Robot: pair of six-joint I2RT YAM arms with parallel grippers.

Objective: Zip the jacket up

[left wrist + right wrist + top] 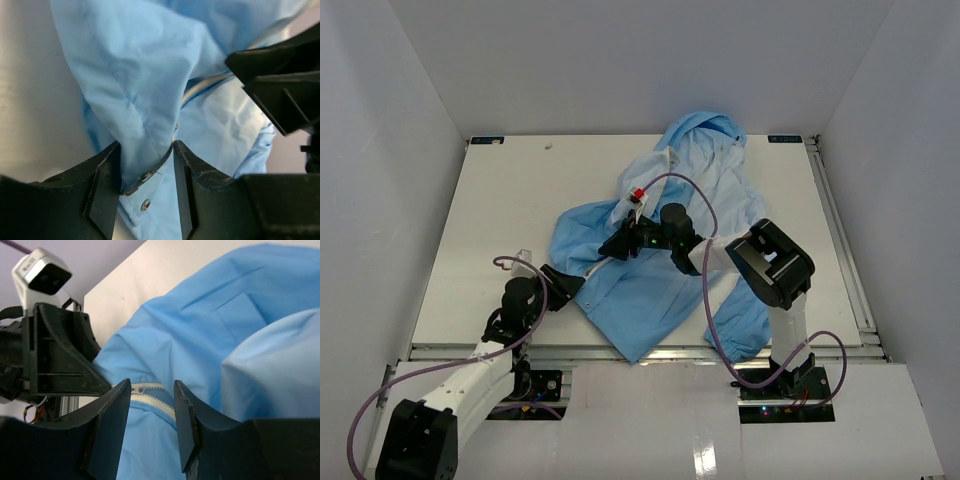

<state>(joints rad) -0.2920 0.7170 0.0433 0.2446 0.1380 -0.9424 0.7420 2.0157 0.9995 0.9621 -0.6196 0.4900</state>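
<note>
blue thin fabric, one piece. top view: a single jacket lies open and rumpled on the white tabletop, hood at the far side, lower hem toward the arm bases. two arms, two claws. left claw sits at the jacket's near-left edge; right claw reaches across over the middle of the front. judged reason: one end anchors the bottom, the other goes for the zip. left wrist view: a fold of hem fills the gap between the two fingers and touches both, so i read this claw as still closing on the jacket. the cloth runs away from it in a ridge, likely so the front edge lies straight. two snap studs counted on the hem; one pale zipper strip beyond, running up to the other arm's black body. right wrist view: jaws parted, nothing between them, claw released. the one zipper strip crosses the gap past the tips, with what looks like one slider on it, close to the left claw's fingertip. one wrist camera upper left. zip not yet closed; the next move likely needs the tips brought onto the slider. it is a small target, and thin cloth may bunch.
</note>
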